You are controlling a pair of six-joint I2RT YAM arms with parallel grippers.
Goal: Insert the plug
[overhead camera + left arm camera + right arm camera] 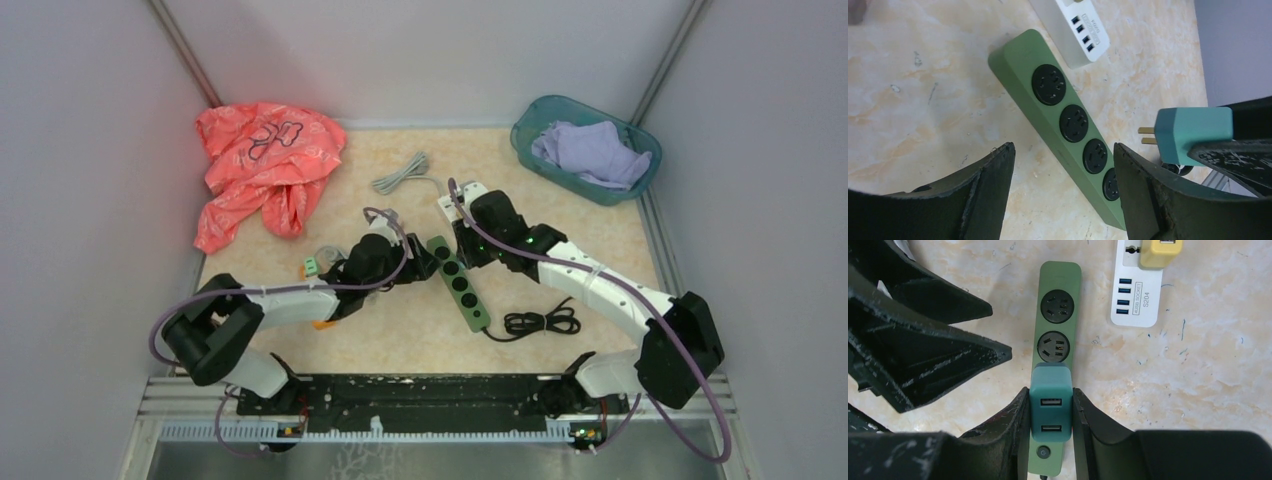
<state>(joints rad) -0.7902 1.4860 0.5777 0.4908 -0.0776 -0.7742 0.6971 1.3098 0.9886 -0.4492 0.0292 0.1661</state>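
Right end effector [1050, 392] clamps the plug [1050, 410], held over the strip [1060, 275] in line with its long axis, prongs apparently clear of the sockets. Left end effector [1064, 147] stands wide, empty, beside the strip.

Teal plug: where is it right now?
Right wrist view, centre: the teal plug is clamped in the right end effector above the green power strip, prongs not yet in a socket; the white USB strip lies beside it.
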